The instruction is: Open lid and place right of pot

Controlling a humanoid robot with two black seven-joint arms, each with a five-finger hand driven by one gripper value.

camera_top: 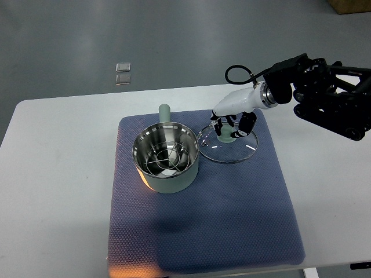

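Now right hand (232, 124) fingers curled around lid (227, 145) knob, lid beside pot (166, 158), pot handle pointing away.

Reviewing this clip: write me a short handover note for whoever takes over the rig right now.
Right robot hand: fingers around the knob of the glass lid, which is seen over the blue mat just right of the pot.
Left robot hand: not in view.
Pot: open, on the mat, handle pointing away from the robot.
Done: lid off and moved to the pot's right.
Left: let go of the knob and pull the hand back. I cannot tell if the lid rests fully flat.
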